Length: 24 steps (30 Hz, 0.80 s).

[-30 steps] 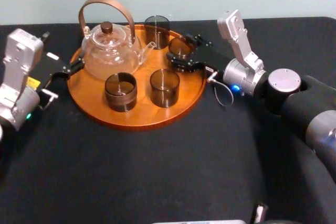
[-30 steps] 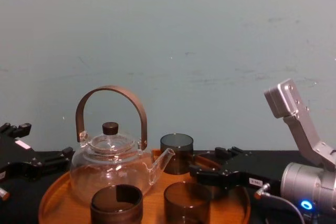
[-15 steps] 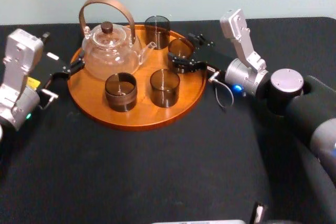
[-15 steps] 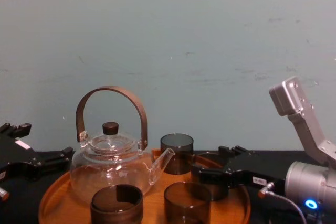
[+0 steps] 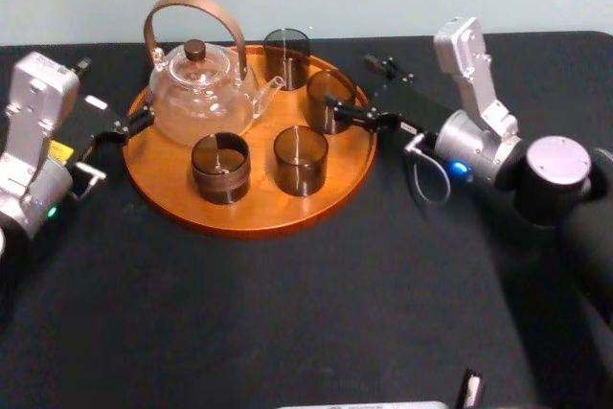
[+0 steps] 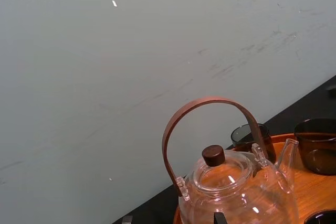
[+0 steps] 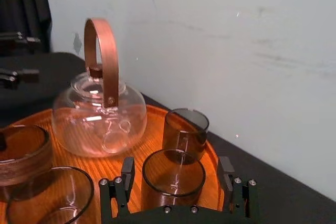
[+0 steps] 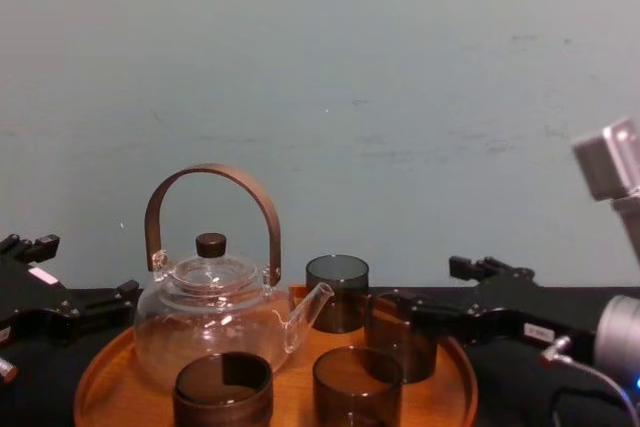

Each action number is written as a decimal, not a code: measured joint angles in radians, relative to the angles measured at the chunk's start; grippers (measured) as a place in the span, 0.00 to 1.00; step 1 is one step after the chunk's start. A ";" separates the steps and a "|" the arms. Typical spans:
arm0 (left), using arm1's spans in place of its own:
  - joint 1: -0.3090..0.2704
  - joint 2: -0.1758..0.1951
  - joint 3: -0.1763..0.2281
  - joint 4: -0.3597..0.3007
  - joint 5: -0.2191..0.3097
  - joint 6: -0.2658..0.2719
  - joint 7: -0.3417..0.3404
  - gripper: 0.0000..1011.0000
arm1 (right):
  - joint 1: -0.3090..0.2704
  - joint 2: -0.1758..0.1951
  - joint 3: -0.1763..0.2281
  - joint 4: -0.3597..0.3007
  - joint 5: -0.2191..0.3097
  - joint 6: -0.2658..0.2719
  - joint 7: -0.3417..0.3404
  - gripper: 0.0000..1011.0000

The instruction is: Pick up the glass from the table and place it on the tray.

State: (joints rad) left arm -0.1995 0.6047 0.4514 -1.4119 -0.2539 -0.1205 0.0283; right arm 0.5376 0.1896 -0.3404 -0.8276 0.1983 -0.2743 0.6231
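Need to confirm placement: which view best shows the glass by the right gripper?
Right wrist view: the glass is close, rim fully visible, flanked by the open right gripper. Head view shows it from above on the tray; chest side-on; left wrist cuts it off.

The tabletop (image 5: 287, 313) in front of the tray (image 5: 239, 225) lies wide and bare, an easy way in from the near side. On the tray, room is tight. The teapot (image 5: 201, 93) and its tall hoop handle (image 5: 192, 2) block the rear left. The banded cup (image 5: 220, 168) and front glass (image 5: 300, 160) stand close together, and the rear glass (image 5: 286, 56) is at the far rim. The right gripper (image 5: 351, 83) occupies the right rim, its fingers spread either side of the right-hand glass (image 5: 324, 93). The left gripper (image 5: 110, 95) guards the left rim.
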 joint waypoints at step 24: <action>0.000 0.000 0.000 0.000 0.000 0.000 0.000 0.99 | -0.263 0.157 0.035 -0.411 0.082 0.034 -0.083 0.99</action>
State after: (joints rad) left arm -0.1995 0.6047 0.4514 -1.4120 -0.2540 -0.1205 0.0283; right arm 0.2743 0.3465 -0.3052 -1.2383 0.2803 -0.2408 0.5399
